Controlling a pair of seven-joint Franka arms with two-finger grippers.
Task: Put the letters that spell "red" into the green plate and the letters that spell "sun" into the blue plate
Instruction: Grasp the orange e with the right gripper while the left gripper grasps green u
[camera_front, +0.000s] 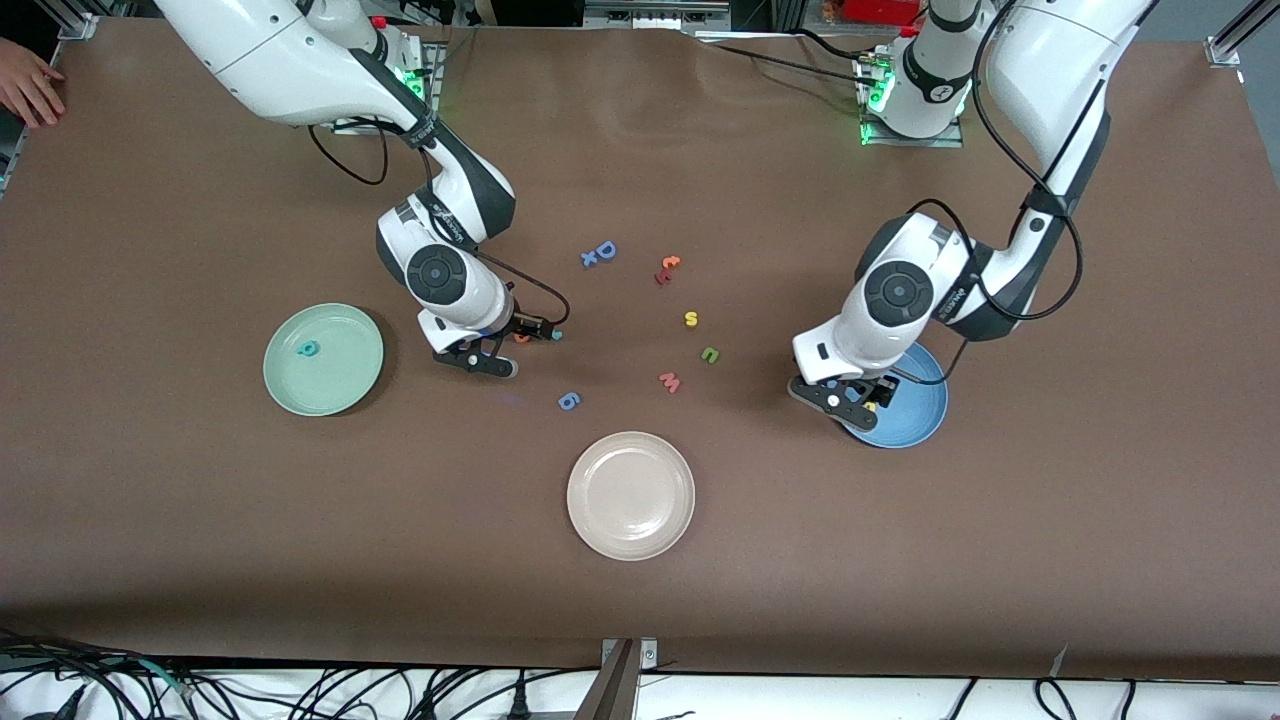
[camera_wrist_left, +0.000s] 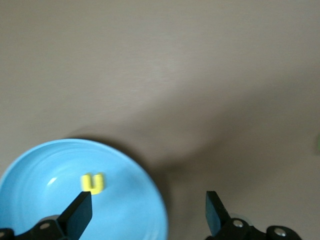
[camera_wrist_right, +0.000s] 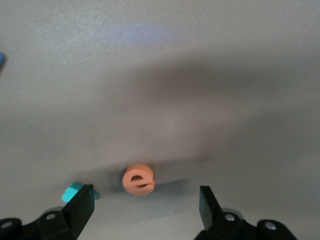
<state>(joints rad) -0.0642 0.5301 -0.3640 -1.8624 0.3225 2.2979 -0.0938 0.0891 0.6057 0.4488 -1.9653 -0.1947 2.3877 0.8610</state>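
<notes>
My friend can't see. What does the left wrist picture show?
A small yellow u lies in the blue plate on a brown table. The left gripper is open above the plate's edge, empty.

Counter (camera_front: 150, 500) plain brown, no pattern. Green plate (camera_front: 350, 385) pale mint, a teal letter (camera_front: 309, 349) on it. Blue plate (camera_front: 920, 415) sky blue, holding a yellow u (camera_wrist_left: 93, 183). Third plate (camera_front: 631, 495) beige. Loose letters: orange e (camera_wrist_right: 138, 179), teal piece (camera_wrist_right: 73, 191) beside it, yellow s (camera_front: 690, 319), green n (camera_front: 710, 354), pink w (camera_front: 669, 381), blue g (camera_front: 568, 401), blue D (camera_front: 604, 250), orange and red pair (camera_front: 667, 269). Both arms white with dark grey joints; left gripper (camera_wrist_left: 147, 212) and right gripper (camera_wrist_right: 142, 207) black.
</notes>
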